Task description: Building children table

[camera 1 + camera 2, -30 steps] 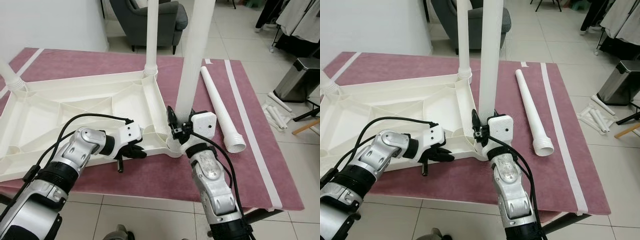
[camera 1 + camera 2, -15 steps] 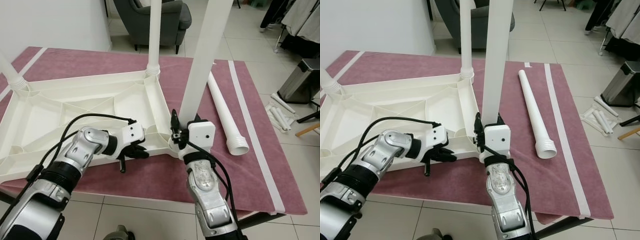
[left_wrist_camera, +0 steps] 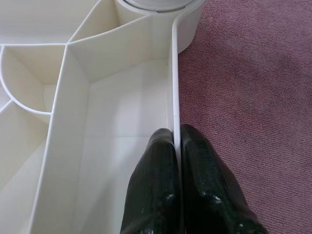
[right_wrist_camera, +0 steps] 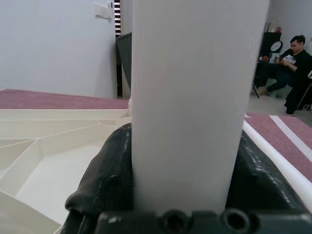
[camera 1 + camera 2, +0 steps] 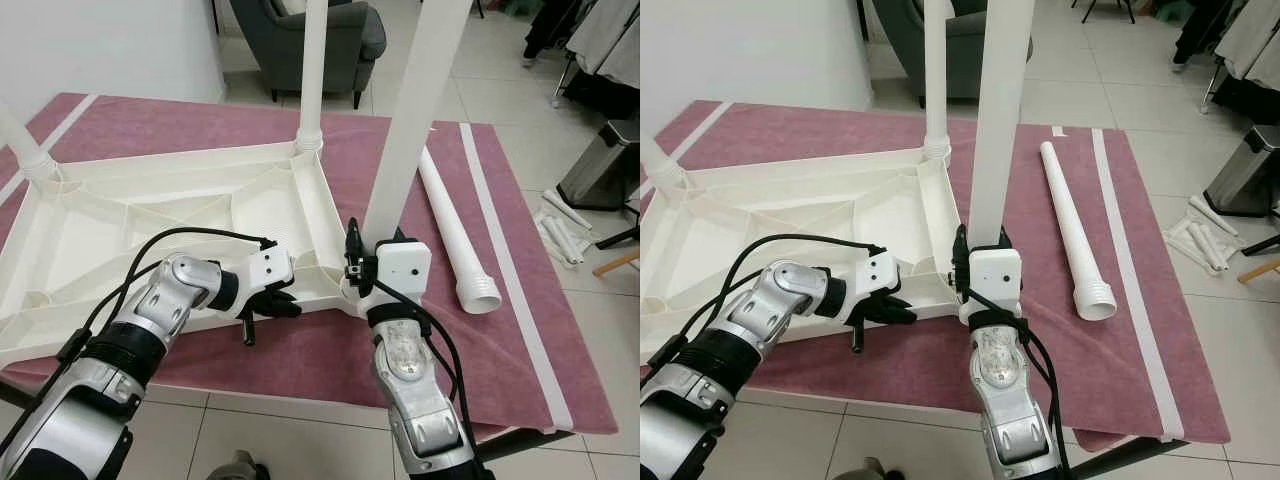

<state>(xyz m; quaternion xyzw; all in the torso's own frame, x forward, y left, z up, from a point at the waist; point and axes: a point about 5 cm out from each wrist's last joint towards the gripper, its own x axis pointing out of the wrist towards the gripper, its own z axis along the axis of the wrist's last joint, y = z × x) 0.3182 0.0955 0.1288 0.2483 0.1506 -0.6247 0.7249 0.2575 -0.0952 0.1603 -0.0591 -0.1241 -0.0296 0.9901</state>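
The white table top [image 5: 150, 215] lies upside down on a purple rug. One white leg [image 5: 313, 70] stands in its far corner and another [image 5: 25, 150] at the far left. My right gripper [image 5: 366, 262] is shut on a third leg [image 5: 410, 120], low down, where it stands in the near right corner socket. One black finger [image 4: 107, 175] shows on each side of that leg [image 4: 195, 97]. My left gripper [image 5: 283, 301] is shut on the table top's near rim [image 3: 174, 97], left of that socket [image 3: 187, 29]. A fourth leg [image 5: 450, 220] lies loose on the rug to the right.
A grey armchair [image 5: 300, 35] stands beyond the rug. A metal bin [image 5: 600, 150] and loose white parts [image 5: 565, 215] are on the tiled floor to the right. The rug's near edge [image 5: 300, 385] is close to me. A person [image 4: 287, 58] sits far off.
My right wrist has turned a little around the held leg, so its camera box faces me more squarely. The left gripper stays on the rim. The head view has shifted slightly.
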